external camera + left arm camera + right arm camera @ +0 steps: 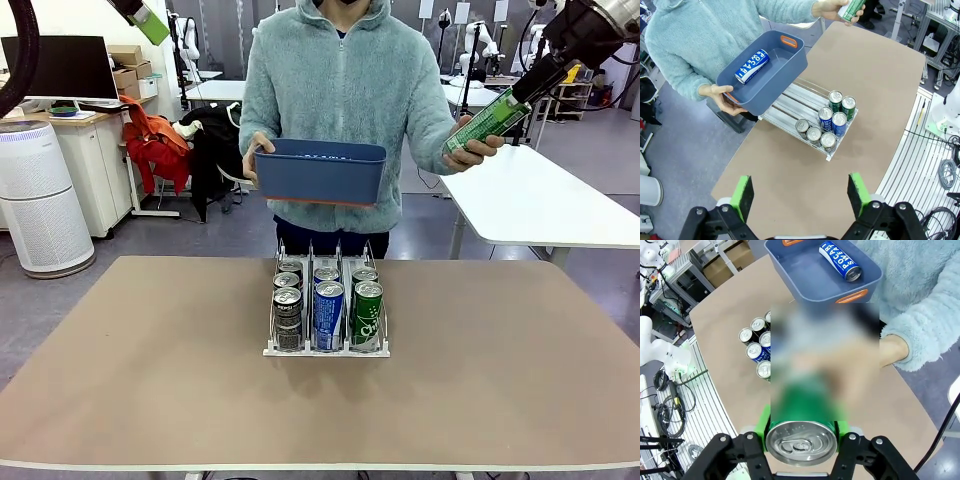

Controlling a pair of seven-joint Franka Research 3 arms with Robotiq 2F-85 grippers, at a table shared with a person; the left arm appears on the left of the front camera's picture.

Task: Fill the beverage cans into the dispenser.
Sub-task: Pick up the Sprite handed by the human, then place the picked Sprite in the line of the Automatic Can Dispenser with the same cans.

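A tan desk (150, 380) fills the foreground. Above its far edge, a person in a pale teal fleece jacket (340, 90) carries a dark blue plastic tub (320, 175) with orange handle openings (788, 40). At the left of the room, a white cylindrical air purifier (35, 200) stands on the grey floor beside a white cabinet (90, 170) bearing a dark monitor (62, 68) and cardboard boxes (128, 68). An orange garment (155, 145) is draped nearby. A white table (540, 205) stands at the right.
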